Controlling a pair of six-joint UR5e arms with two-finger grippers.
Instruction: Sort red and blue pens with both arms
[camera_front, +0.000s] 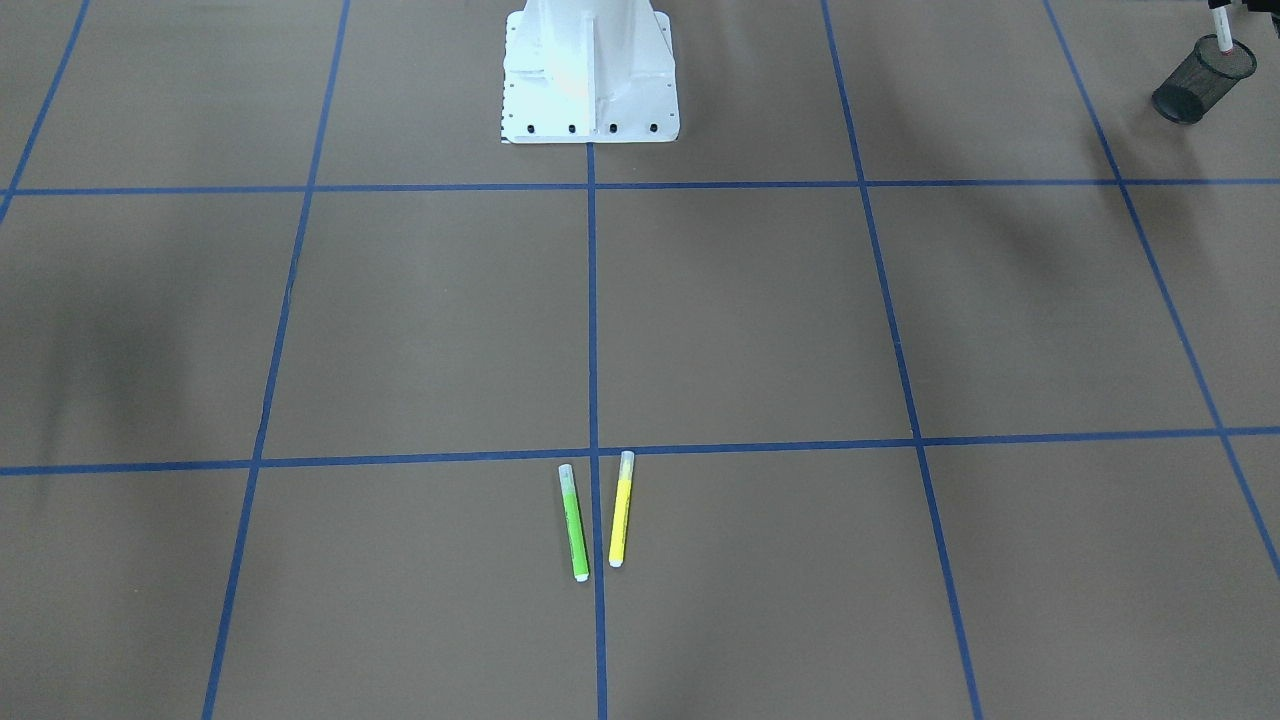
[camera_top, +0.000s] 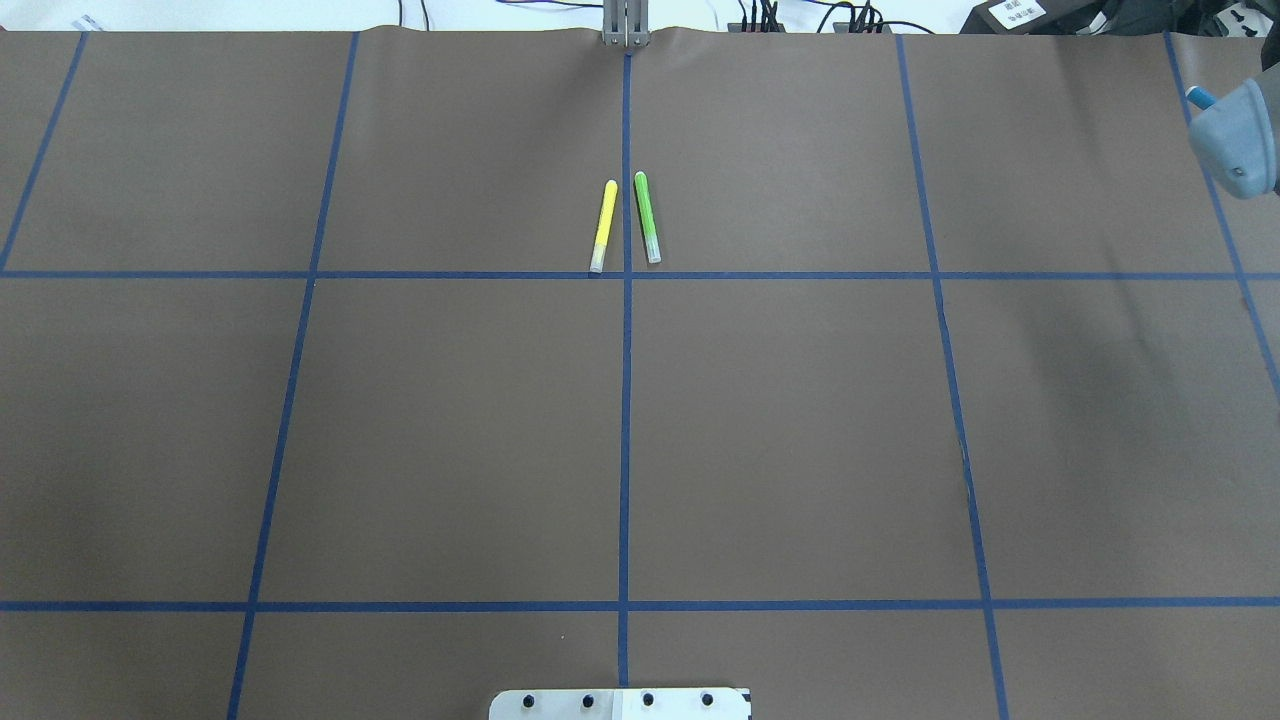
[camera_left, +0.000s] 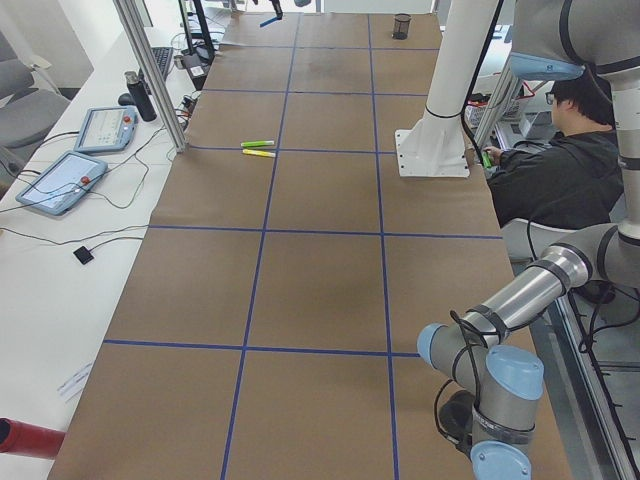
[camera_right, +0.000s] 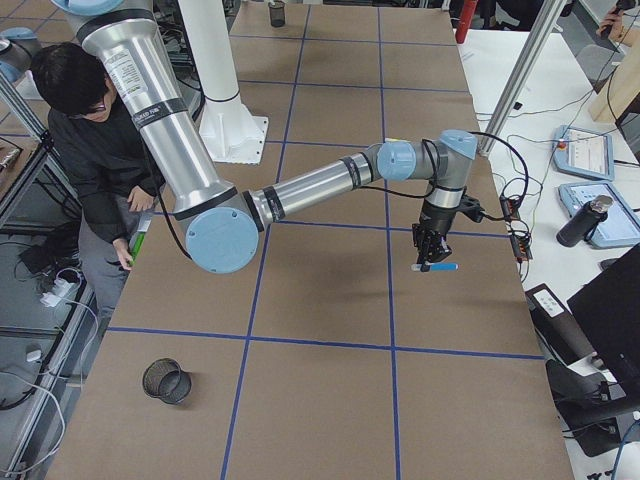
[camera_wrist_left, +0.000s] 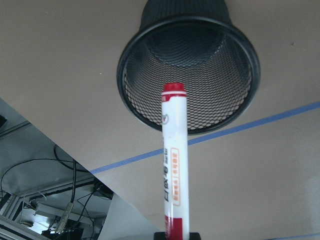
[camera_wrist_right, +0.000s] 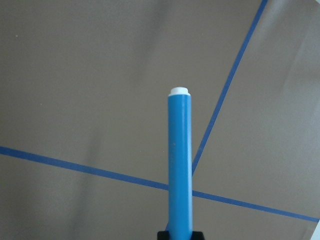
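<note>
My left gripper (camera_wrist_left: 176, 235) is shut on the red pen (camera_wrist_left: 174, 165), a white barrel held by its red cap. The pen's red tip end points into the mouth of a black mesh cup (camera_wrist_left: 189, 70). In the front-facing view this red pen (camera_front: 1221, 24) hangs just above the same cup (camera_front: 1200, 76) at the top right corner. My right gripper (camera_wrist_right: 180, 235) is shut on the blue pen (camera_wrist_right: 180, 165), whose white end points at the brown table. From the right side, the right gripper (camera_right: 428, 256) carries the blue pen (camera_right: 438, 267) level, a little above the table.
A green marker (camera_front: 574, 522) and a yellow marker (camera_front: 620, 508) lie side by side at the centre tape line. A second mesh cup (camera_right: 165, 380) stands near the right arm's end. The white robot base (camera_front: 590, 70) and a seated person (camera_right: 95, 150) are at the table's side.
</note>
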